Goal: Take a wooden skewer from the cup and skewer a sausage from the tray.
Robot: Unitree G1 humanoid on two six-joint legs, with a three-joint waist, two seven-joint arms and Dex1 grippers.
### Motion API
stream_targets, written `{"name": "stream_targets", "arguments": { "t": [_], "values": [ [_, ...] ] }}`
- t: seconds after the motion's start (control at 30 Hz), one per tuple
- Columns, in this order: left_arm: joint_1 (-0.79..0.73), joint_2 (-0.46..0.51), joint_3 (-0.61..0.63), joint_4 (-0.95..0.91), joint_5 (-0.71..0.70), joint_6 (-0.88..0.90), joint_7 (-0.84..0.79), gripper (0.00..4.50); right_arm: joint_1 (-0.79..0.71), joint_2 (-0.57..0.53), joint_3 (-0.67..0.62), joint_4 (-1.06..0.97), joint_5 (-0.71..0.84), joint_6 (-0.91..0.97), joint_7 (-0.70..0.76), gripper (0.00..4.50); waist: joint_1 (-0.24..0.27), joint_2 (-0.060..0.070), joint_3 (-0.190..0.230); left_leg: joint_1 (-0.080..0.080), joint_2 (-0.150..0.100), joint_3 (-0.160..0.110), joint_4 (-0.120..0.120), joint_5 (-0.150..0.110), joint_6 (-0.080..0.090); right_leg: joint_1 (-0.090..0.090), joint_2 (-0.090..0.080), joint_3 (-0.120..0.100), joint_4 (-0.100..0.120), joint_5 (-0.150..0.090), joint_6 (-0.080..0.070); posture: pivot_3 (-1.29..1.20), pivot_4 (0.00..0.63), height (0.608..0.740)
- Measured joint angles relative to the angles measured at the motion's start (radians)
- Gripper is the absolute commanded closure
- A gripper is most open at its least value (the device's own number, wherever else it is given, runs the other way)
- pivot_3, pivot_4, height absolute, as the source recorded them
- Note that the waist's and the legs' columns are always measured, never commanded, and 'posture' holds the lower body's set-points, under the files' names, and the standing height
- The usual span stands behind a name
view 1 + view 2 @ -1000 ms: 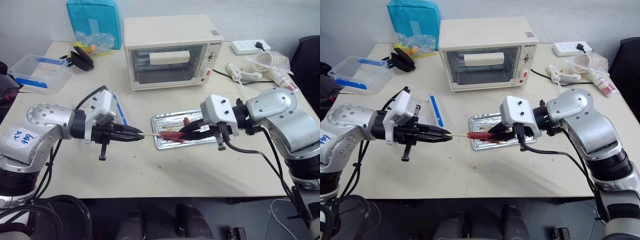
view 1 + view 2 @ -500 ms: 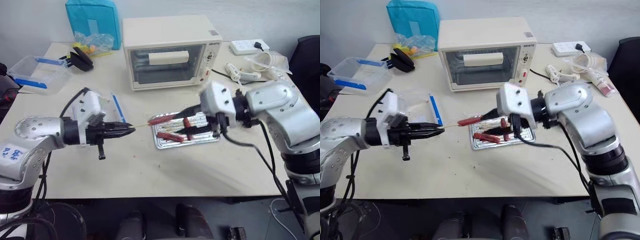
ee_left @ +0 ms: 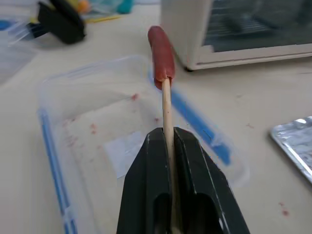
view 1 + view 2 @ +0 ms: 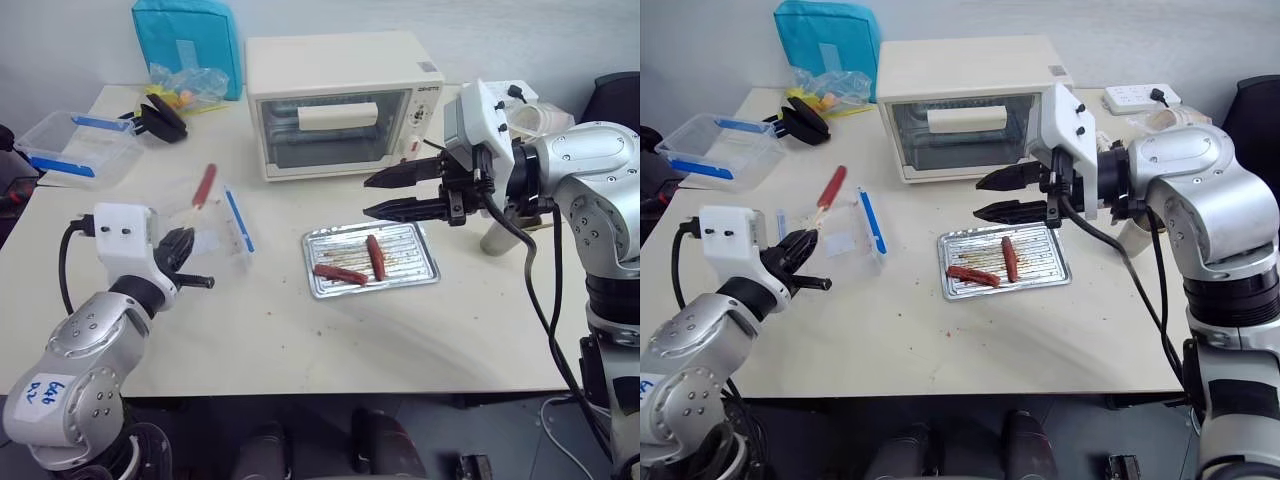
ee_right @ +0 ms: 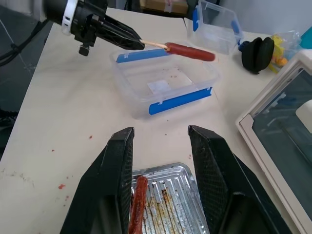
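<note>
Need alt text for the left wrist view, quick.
The left gripper has its black fingers shut on the wooden skewer, with a sausage on its tip, above an open clear plastic box. A white oven stands behind.

Table layout with skewered sausage held over the plastic box

The toaster oven stands at the back middle of the table, with the tray in front of it, two sausages lying in the tray. Left of the tray sits an open plastic box; the left end effector holds the wooden skewer with the sausage on its tip above that box. The right end effector hangs above the tray's back edge, before the oven. A second plastic box sits at the table's far left, a power strip at the back right.
</note>
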Motion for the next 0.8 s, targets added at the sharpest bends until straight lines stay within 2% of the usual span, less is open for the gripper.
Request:
{"name": "stream_targets", "arguments": {
  "t": [0.2, 0.37, 0.6, 0.77, 0.8],
  "values": [
    [0.006, -0.063, -0.013, 0.048, 0.087, -0.005, 0.068, 4.50, -0.009, 0.003, 0.001, 0.001, 0.009, 0.004, -0.007, 2.67, 0.001, 0.000, 0.000, 0.000, 0.000, 0.000, 0.000, 0.000, 0.000, 0.000, 0.000, 0.000, 0.000, 0.000, 0.000, 0.00, 0.150, 0.740],
    [0.006, -0.047, -0.037, 0.128, 0.128, -0.055, 0.054, 4.50, -0.009, 0.003, 0.001, -0.004, 0.040, 0.029, -0.011, 2.67, 0.001, -0.001, 0.000, 0.000, 0.000, 0.000, 0.000, 0.000, 0.000, 0.000, 0.000, 0.000, 0.000, 0.000, 0.000, 0.00, 0.150, 0.740],
    [0.007, -0.030, -0.074, 0.185, 0.153, -0.178, 0.002, 2.53, -0.009, 0.003, -0.002, -0.016, 0.069, 0.044, -0.034, 2.63, 0.000, -0.001, 0.000, 0.000, 0.001, 0.000, 0.000, -0.001, 0.000, 0.000, -0.001, -0.001, -0.001, 0.000, 0.000, 0.00, 0.150, 0.740],
    [0.033, -0.001, -0.073, 0.170, 0.158, -0.193, -0.031, 1.03, -0.009, 0.002, -0.002, -0.016, 0.079, 0.044, -0.039, 2.63, -0.002, -0.001, 0.000, 0.000, 0.001, 0.000, 0.000, -0.002, 0.000, 0.000, -0.001, -0.001, -0.001, 0.000, 0.000, 0.00, 0.150, 0.740],
    [0.045, 0.021, -0.066, 0.161, 0.146, -0.193, -0.059, 1.03, -0.005, -0.003, -0.003, -0.016, 0.079, 0.042, -0.037, 2.63, -0.002, -0.001, 0.000, 0.000, 0.001, 0.000, 0.000, -0.002, 0.000, 0.000, 0.000, -0.001, -0.001, 0.000, -0.001, 0.00, 0.150, 0.740]
  ]
}}
